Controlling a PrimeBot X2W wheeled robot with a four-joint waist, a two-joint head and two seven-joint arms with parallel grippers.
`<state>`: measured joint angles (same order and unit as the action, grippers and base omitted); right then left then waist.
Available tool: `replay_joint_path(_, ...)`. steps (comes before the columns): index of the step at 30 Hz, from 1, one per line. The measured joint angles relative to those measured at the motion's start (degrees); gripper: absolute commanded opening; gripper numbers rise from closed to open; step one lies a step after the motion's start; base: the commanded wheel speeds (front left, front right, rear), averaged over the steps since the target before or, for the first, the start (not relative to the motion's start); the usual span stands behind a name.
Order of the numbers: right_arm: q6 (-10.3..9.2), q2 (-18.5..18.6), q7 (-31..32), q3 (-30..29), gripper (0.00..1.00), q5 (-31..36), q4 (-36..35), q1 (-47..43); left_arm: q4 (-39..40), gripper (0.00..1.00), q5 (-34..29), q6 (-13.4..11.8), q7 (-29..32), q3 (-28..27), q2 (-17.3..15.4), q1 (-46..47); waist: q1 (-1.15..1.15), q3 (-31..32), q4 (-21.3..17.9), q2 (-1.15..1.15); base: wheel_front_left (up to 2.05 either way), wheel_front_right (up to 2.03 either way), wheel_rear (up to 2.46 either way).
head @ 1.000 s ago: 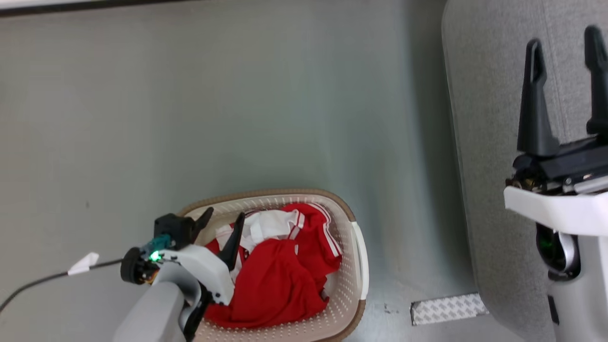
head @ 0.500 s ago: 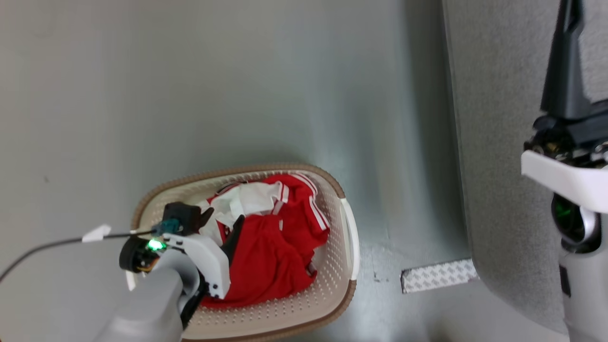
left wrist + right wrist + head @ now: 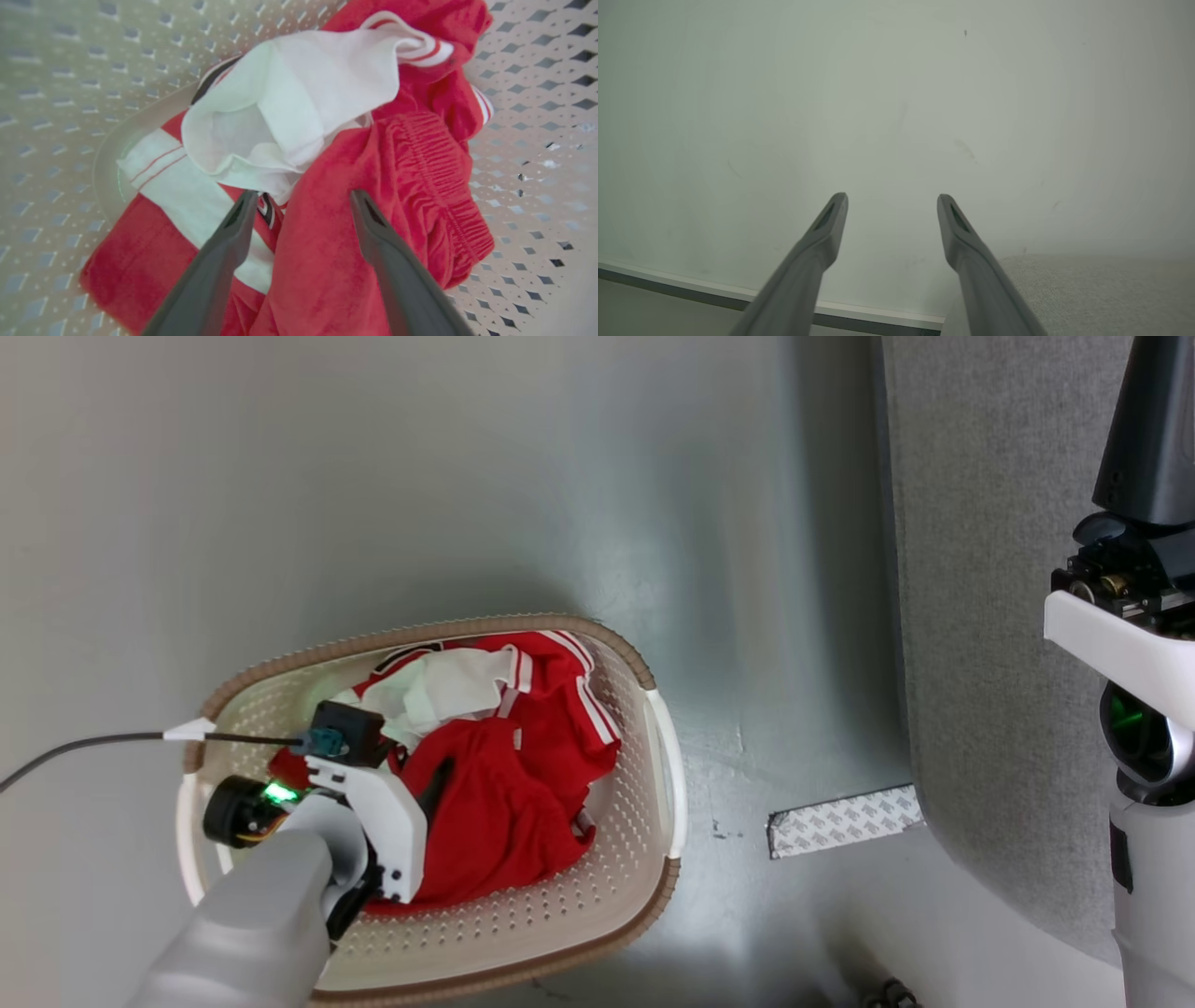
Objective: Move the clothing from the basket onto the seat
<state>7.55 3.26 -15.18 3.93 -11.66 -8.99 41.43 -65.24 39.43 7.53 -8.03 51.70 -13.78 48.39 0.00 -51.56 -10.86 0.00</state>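
Observation:
The cream basket with a brown rim stands on the grey floor, with the red and white clothing heaped inside it. My left gripper is open and reaches down into the basket. Its fingertips are a little above the heap, with a fold of the red clothing beneath them and a white panel just beyond. The light grey seat runs along the right. My right gripper is open and empty, held high beside the seat and pointing at a pale wall.
A black cable with a white tag runs from the left to my left wrist. A white patterned strip lies on the floor between basket and seat. A skirting board lines the wall's foot.
The head camera has shifted, so the basket sits higher and further left. My left gripper has moved down toward the clothing. Both grippers stay open.

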Motion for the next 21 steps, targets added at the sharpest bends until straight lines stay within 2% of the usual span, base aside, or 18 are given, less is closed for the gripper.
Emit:
replay_joint_path(12, 0.00, -0.2, 0.0, -0.1, 1.00, -0.4, -0.6, 0.7, 2.8, 1.00, 6.4, 0.0, 7.7, 10.8, -3.5, 2.0, 0.00, -3.2, -2.0, 0.00, 0.00, 0.00, 0.00)
replay_joint_path(20, 0.00, -0.2, 0.0, 0.1, 1.00, -1.0, -0.9, 1.3, 4.7, 1.00, 10.5, 0.0, 10.5, 17.9, -5.9, 4.0, 0.00, -4.8, -2.9, 0.01, 0.00, 0.00, 0.00)
replay_joint_path(21, 0.00, -0.2, 0.0, 0.1, 1.00, -1.0, -0.9, 1.4, 4.9, 0.57, 11.2, 0.0, 10.5, 18.3, -6.1, 4.3, 0.00, -4.9, -2.9, 0.01, 0.00, 0.00, 0.00)
